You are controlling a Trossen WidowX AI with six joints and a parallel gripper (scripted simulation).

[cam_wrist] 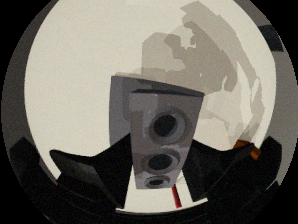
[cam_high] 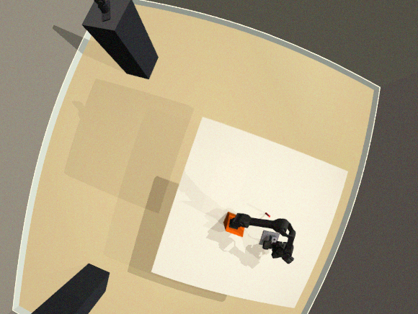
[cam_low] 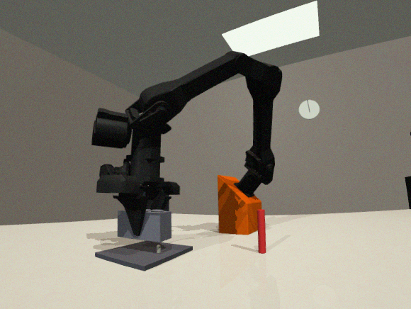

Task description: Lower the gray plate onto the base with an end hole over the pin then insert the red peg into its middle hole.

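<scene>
My gripper (cam_low: 137,229) (cam_wrist: 154,133) (cam_high: 272,245) is shut on the gray plate (cam_low: 153,225) (cam_wrist: 161,137) (cam_high: 270,236). It holds the plate level a little above the dark flat base (cam_low: 139,259), which lies on the white mat. A short pale pin (cam_low: 159,248) stands on the base, just under the plate's right part, and the plate hangs clear of it. The wrist view shows three holes in a row along the plate. The red peg (cam_low: 261,231) (cam_high: 267,214) (cam_wrist: 176,195) stands upright on the mat, to the right of the base.
The arm's orange mount (cam_low: 237,211) (cam_high: 234,224) stands behind the peg. The white mat (cam_high: 252,162) covers part of a tan table. Two dark pillars (cam_high: 122,39) (cam_high: 72,292) stand at the table's far corners, well away from the arm.
</scene>
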